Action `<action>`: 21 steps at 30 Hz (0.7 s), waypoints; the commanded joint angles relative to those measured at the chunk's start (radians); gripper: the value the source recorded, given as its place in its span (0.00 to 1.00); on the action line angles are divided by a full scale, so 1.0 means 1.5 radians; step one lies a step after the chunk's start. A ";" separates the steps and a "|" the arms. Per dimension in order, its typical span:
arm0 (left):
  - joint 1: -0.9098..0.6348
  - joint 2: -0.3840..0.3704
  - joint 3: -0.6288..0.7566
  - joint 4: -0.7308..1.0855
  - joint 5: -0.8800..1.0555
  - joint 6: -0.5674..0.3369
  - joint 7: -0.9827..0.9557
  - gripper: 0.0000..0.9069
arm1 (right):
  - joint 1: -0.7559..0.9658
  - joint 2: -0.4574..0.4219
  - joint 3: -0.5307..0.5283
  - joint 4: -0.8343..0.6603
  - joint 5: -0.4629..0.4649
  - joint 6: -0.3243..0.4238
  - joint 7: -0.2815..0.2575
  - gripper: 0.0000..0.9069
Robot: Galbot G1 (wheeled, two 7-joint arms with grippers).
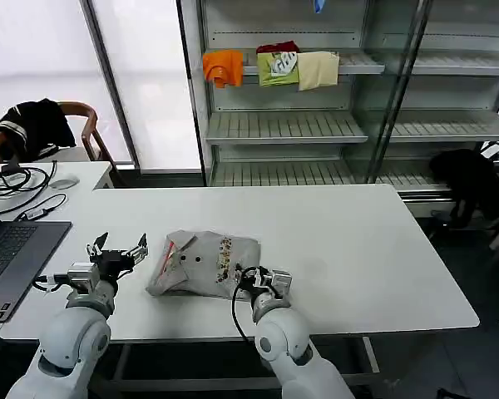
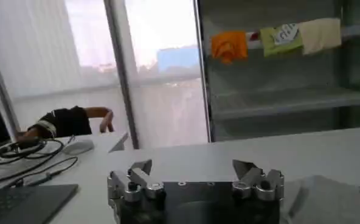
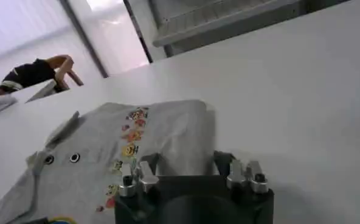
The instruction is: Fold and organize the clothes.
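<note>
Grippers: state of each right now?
Left tool: open, empty, above the table left of the folded grey shirt.
Right tool: open, holding nothing, at the shirt's near right edge.

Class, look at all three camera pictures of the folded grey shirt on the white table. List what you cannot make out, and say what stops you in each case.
1. Head view: the near edge of the folded grey cotton shirt, covered by the right tool.
2. Head view: what the small multicoloured chest print depicts; too small.
3. Right wrist view: the shirt's near part, hidden behind the tool's black body and cut off by the picture's edge.
4. Left wrist view: most of the shirt, cut off beside the open left tool.
</note>
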 commanded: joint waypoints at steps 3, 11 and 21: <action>0.001 -0.001 -0.003 0.010 0.000 -0.002 -0.001 1.00 | -0.003 -0.005 -0.006 -0.013 -0.021 -0.001 -0.011 0.00; -0.009 -0.004 0.005 0.016 0.000 -0.001 -0.003 1.00 | 0.015 -0.071 -0.003 0.006 -0.024 -0.002 -0.027 0.00; -0.012 -0.015 0.010 0.019 0.005 -0.002 -0.006 1.00 | 0.029 -0.156 0.051 0.010 -0.030 -0.002 -0.081 0.00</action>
